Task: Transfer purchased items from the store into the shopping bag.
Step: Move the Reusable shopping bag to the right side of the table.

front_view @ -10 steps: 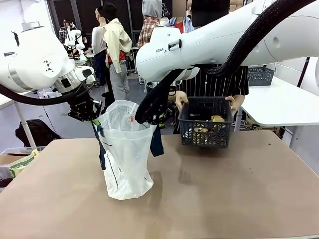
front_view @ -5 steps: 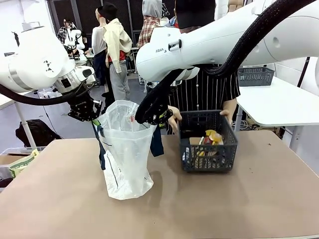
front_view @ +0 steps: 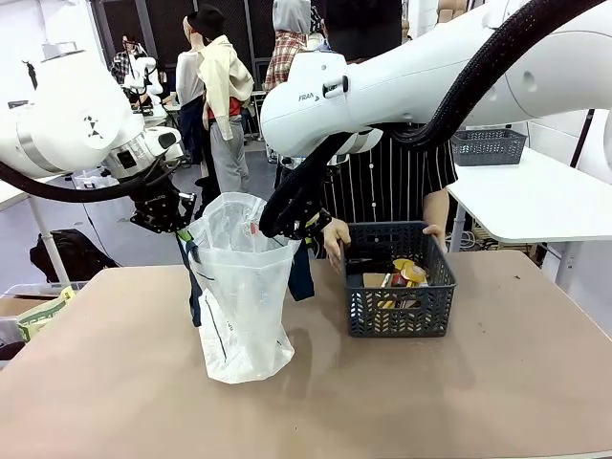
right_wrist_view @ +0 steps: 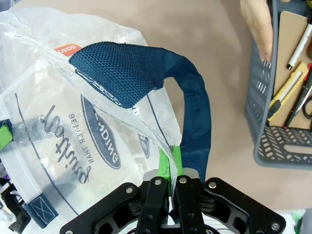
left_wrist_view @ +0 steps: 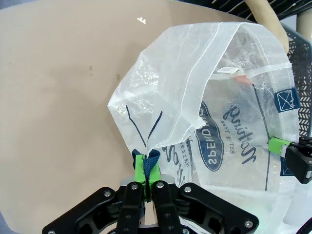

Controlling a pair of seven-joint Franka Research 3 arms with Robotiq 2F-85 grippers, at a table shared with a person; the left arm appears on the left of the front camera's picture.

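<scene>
We're pinching the shopping bag (front_view: 244, 296) rim with left gripper (left_wrist_view: 148, 169) and right gripper (right_wrist_view: 170, 163). A hand (front_view: 335, 239) is holding the basket (front_view: 397, 316).

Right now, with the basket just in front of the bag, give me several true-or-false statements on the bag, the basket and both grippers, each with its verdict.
1. The left gripper is shut on the rim of the shopping bag. True.
2. The right gripper hangs open above the basket. False: it is shut on the bag's rim, beside the navy handle.
3. The basket sits on the table with a person's hand on its rim. True.
4. The shopping bag lies flat and closed. False: it stands upright, its mouth held open between the two grippers.
5. The purchased items are piled on the bare table. False: they lie in the basket.
</scene>
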